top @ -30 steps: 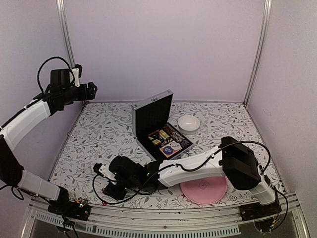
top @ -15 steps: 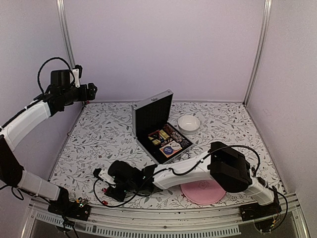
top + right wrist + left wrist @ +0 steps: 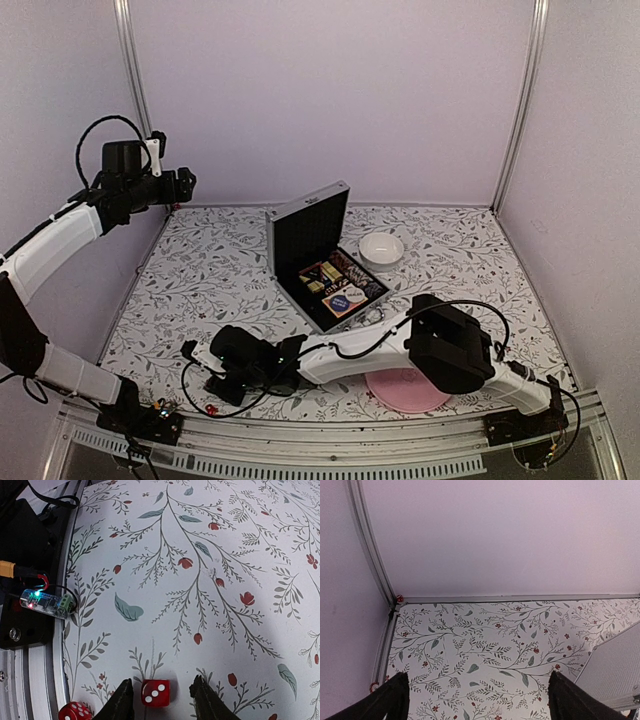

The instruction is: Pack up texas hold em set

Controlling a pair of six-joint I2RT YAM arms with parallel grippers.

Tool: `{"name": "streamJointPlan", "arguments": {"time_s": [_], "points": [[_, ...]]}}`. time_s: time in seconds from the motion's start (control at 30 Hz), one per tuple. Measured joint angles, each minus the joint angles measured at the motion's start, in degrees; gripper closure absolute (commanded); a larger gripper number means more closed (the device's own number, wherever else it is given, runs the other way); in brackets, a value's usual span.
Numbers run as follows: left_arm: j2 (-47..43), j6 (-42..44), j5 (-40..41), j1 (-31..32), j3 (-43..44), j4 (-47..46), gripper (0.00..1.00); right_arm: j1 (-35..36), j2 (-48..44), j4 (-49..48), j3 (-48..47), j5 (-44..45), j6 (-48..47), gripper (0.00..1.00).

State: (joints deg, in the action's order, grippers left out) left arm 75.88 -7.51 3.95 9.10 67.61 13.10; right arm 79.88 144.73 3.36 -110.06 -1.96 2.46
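Here, the flowered counter (image 3: 200,270) carries everything you have to work with. Your right arm (image 3: 370,345) lies low across its near side, reaching all the way toward the near left corner, while your left arm (image 3: 55,235) is raised high at the far left, well apart from any object. The silver briefcase (image 3: 310,230) sits near the middle of the counter with its lid standing upright and its black tray showing card decks and dark chips. The pink plate (image 3: 400,390) lies at the near right, partly hidden under the right arm, and the white bowl (image 3: 381,248) sits just beyond the briefcase on its right. Your left tool (image 3: 480,702) has its fingers spread wide, holding nothing, looking down on bare counter and a corner of the briefcase. Your right tool (image 3: 162,700) is open too, with one finger on either side of a red die (image 3: 155,692) lying on the counter; neither finger presses it. A second die (image 3: 75,712) rests just beside it, at the counter's metal edge.
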Motion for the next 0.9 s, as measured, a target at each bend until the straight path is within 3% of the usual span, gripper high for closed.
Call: {"name": "streamJointPlan", "arguments": {"time_s": [0.57, 0.73, 0.9], "points": [[0.0, 0.0, 0.0, 0.0, -0.1, 0.0, 0.03, 0.1, 0.9, 0.0, -1.3, 2.5, -0.1, 0.95], [0.0, 0.0, 0.3, 0.0, -0.1, 0.0, 0.03, -0.3, -0.6, 0.0, -0.3, 4.2, 0.3, 0.96], [0.0, 0.0, 0.5, 0.0, -0.1, 0.0, 0.03, -3.5, -12.8, -0.1, 9.9, 5.1, 2.2, 0.97]]}}
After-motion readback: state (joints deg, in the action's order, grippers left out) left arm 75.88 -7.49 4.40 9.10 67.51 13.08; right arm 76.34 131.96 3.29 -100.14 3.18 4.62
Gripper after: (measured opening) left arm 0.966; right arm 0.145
